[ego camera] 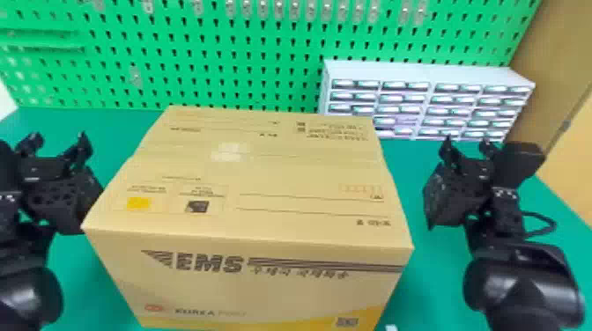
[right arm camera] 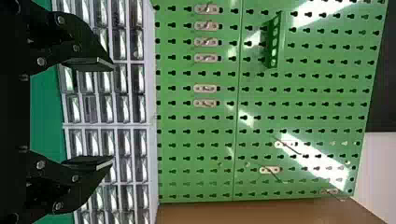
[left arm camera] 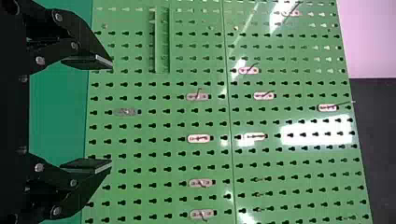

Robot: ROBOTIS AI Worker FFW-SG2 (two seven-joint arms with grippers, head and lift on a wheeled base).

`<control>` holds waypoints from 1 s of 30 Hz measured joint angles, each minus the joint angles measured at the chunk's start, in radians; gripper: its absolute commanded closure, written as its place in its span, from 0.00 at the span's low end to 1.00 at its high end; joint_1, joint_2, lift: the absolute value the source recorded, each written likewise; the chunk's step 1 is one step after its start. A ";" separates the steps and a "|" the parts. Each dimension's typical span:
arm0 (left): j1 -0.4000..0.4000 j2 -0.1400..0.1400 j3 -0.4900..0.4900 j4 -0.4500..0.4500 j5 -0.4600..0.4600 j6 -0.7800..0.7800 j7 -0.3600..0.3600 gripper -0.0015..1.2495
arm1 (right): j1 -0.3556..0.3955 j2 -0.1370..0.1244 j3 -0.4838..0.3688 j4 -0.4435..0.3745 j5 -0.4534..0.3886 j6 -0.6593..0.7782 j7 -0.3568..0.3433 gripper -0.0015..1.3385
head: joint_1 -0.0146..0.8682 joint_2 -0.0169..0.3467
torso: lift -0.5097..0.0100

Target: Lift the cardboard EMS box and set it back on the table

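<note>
1. Rests on the green tabletop [ego camera: 416, 158], between both hands: meaning the cardboard EMS box [ego camera: 255, 176], with top closed and printed front turned toward the head camera.
2. Find the left hand [ego camera: 59, 137] just beside the box, off to its left; cannot tell from the head view whether touching there or slightly apart.
3. Looking along the left hand [left arm camera: 111, 114] in its own wrist view, see two flat fingers [left arm camera: 95, 61] spread wide, with nothing gripped between.
4. Find the right hand [ego camera: 467, 141] on the other side of the box, apart from it, with a strip of tabletop showing in between.
5. Looking along the right hand [right arm camera: 111, 113] in its own wrist view, see its two fingers [right arm camera: 95, 64] well parted too, holding nothing.
6. Beyond the right hand and a little to its left, see the drawer cabinet [ego camera: 374, 70], pale and standing at the back of the tabletop.
7. Beyond both hands, see the green pegboard [ego camera: 264, 48], upright behind box and cabinet, dotted with small metal hooks [left arm camera: 199, 138].
8. To the right of the right hand, see a brown panel [ego camera: 555, 53] next to the pegboard; nearer the camera than that hand, see a looped black cable [ego camera: 548, 231] beside its arm.
</note>
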 measured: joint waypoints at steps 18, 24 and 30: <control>-0.001 0.000 -0.002 -0.006 0.001 0.000 0.000 0.40 | 0.001 0.004 -0.010 -0.010 0.000 0.000 0.000 0.41 | 0.78 0.00 | 0.80; -0.003 0.000 -0.004 -0.008 0.001 0.000 0.000 0.40 | 0.005 0.005 -0.013 -0.011 0.002 0.000 0.000 0.41 | 0.78 0.00 | 0.80; -0.003 0.000 -0.005 -0.008 0.000 -0.001 0.000 0.40 | 0.006 0.005 -0.015 -0.011 0.003 0.000 0.000 0.41 | 0.78 0.00 | 0.80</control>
